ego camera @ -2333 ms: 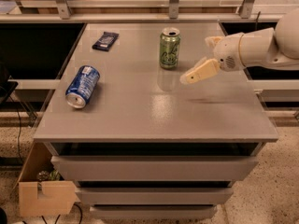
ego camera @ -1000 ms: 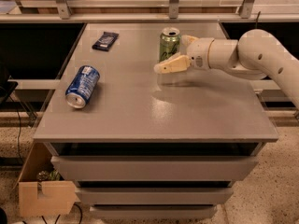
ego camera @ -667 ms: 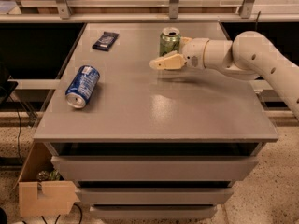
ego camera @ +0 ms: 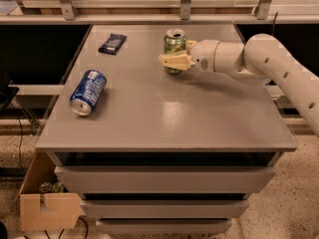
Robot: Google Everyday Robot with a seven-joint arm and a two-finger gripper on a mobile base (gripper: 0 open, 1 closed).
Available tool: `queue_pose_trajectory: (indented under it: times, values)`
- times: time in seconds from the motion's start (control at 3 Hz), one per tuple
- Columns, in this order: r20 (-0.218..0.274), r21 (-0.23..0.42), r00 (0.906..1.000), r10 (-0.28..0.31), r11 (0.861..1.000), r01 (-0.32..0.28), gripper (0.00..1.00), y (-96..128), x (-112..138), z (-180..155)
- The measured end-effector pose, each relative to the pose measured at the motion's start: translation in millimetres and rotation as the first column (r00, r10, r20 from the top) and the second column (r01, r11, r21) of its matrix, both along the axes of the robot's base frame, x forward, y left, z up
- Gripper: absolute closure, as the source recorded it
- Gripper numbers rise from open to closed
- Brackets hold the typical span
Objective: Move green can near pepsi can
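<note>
The green can [ego camera: 175, 40] stands upright at the back middle of the grey table [ego camera: 164, 118]. My gripper [ego camera: 168, 57] reaches in from the right and sits at the can. Its near finger [ego camera: 173, 62] crosses the front of the can's lower half, and the far finger is hidden behind the can. The jaws look open, with the can between them, still standing on the table. The blue pepsi can [ego camera: 87, 92] lies on its side near the table's left edge, well apart from the green can.
A small dark flat packet [ego camera: 112, 43] lies at the back left of the table. Drawers [ego camera: 164, 178] sit below the tabletop. A cardboard box [ego camera: 50, 210] stands on the floor at the lower left. A metal rail [ego camera: 185, 4] runs behind the table.
My gripper has moved left from the table's right side to the green can, and its near finger now crosses the can's front. The green can has shifted slightly left, and the blue can has stayed in place.
</note>
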State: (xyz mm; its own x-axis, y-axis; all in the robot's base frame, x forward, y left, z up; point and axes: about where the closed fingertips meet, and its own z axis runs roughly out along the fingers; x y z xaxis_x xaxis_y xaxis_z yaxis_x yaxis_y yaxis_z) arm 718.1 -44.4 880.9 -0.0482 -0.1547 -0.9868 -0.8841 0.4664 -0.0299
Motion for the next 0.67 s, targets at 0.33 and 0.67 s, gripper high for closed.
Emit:
queue_pose_trajectory:
  times: [0.33,0.67]
  values:
    - [0.052,0.013,0.9952,0.083,0.996,-0.083,0.88,5,-16,21]
    - [0.12,0.015,0.9765,0.179,0.983,-0.182,1.0,11,-39,52]
